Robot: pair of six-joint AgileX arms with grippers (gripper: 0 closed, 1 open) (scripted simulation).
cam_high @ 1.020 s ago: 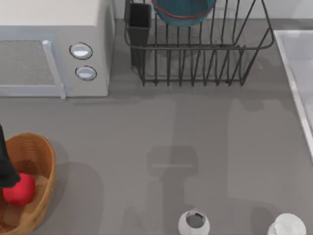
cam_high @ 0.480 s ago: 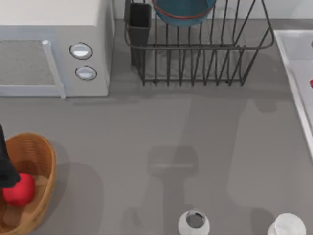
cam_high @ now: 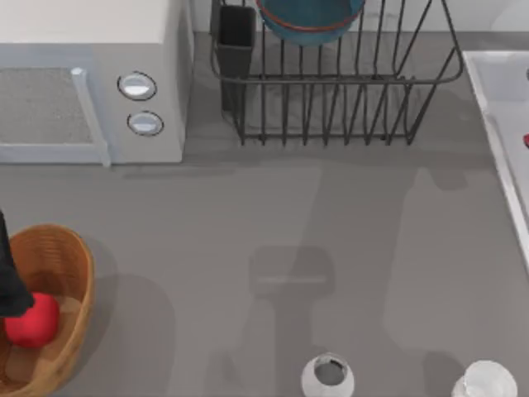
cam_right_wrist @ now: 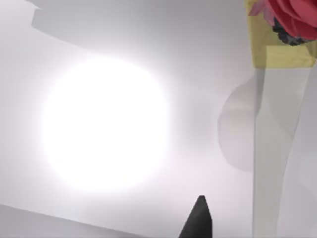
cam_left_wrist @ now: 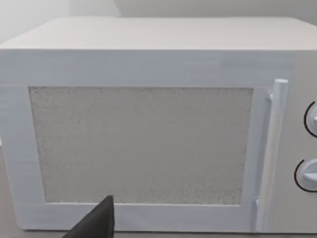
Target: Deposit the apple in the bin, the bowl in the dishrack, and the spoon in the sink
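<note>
The red apple (cam_high: 33,321) lies inside the wicker bin (cam_high: 66,273) at the table's left front. My left arm (cam_high: 8,277) hangs dark over the bin's left side, just above the apple. A dark part of my left gripper (cam_left_wrist: 99,222) faces the microwave door. The blue bowl (cam_high: 310,21) sits in the dishrack (cam_high: 331,99) at the back. The pale sink (cam_high: 500,91) is at the right edge, and a small red bit (cam_high: 526,141) shows inside it. A dark part of my right gripper (cam_right_wrist: 198,218) hangs over a pale surface near a red and yellow thing (cam_right_wrist: 285,29). I cannot tell if that is the spoon.
A white microwave (cam_high: 91,83) with two knobs fills the back left. A black utensil cup (cam_high: 237,37) stands at the dishrack's left corner. Two small white cups (cam_high: 328,376) (cam_high: 485,382) stand at the front edge.
A small red bit has appeared at the sink's right edge. The arm's shadow on the table has shifted to the right. The left arm, apple and bowl have not moved.
</note>
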